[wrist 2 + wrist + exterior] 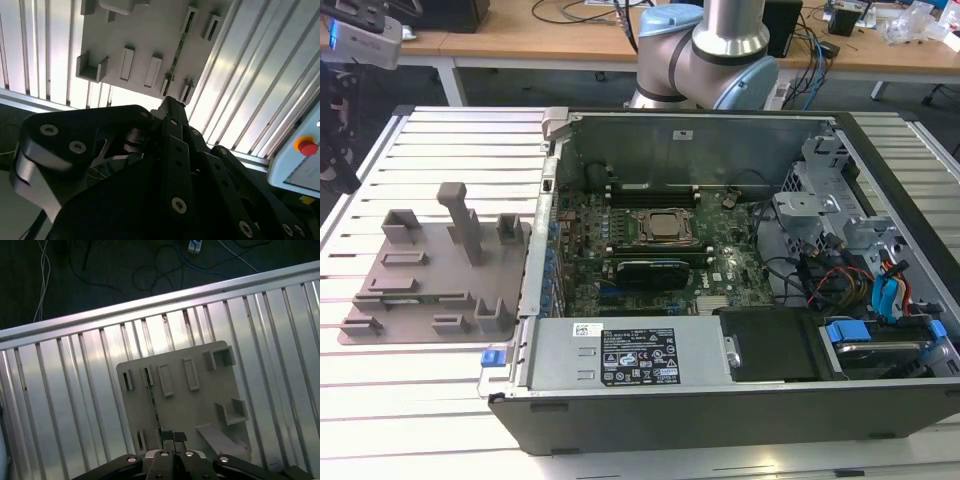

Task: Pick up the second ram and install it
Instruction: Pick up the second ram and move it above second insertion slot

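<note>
The second ram [155,407] is a thin green stick standing on edge in a slot of the gray holder tray [200,405]. In the second wrist view the second ram [177,52] runs across the same tray [145,35]. My gripper [173,436] hangs well above the tray, roughly over one end of the stick, and touches nothing; its tip [170,102] points down at the tray. In the exterior view the gripper [335,150] is at the far left edge, above the tray [430,270]. The open computer case holds the motherboard with its CPU socket [665,227].
The tray lies on a slatted metal table [450,140] to the exterior view's left of the case [740,400]. A black card [655,270] sits below the socket. A panel with a red button [306,146] stands past the table's edge. Cables lie on the floor [125,270].
</note>
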Controlling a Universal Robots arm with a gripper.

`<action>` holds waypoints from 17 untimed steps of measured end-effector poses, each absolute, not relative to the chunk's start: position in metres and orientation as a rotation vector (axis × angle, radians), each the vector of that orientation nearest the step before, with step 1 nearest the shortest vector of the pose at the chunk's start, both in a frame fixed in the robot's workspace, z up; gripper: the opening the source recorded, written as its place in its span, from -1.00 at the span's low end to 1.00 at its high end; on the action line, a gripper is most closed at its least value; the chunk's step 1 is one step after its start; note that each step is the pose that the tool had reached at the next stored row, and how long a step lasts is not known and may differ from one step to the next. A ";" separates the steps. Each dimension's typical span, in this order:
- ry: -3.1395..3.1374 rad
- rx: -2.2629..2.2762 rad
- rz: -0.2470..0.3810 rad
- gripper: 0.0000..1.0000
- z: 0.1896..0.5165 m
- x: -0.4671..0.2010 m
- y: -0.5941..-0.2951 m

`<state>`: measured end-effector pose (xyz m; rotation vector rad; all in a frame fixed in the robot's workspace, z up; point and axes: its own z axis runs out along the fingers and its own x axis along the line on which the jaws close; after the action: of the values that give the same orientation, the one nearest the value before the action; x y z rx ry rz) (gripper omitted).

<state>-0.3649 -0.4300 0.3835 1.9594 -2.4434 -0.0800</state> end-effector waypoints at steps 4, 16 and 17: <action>-2.380 2.033 -0.080 -0.80 0.383 -0.365 -0.430; -2.180 2.241 -0.078 -0.80 0.383 -0.365 -0.430; -2.169 2.250 -0.077 -0.80 0.383 -0.365 -0.430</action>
<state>-0.3649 -0.4300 0.3835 2.2501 -2.1695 -0.0775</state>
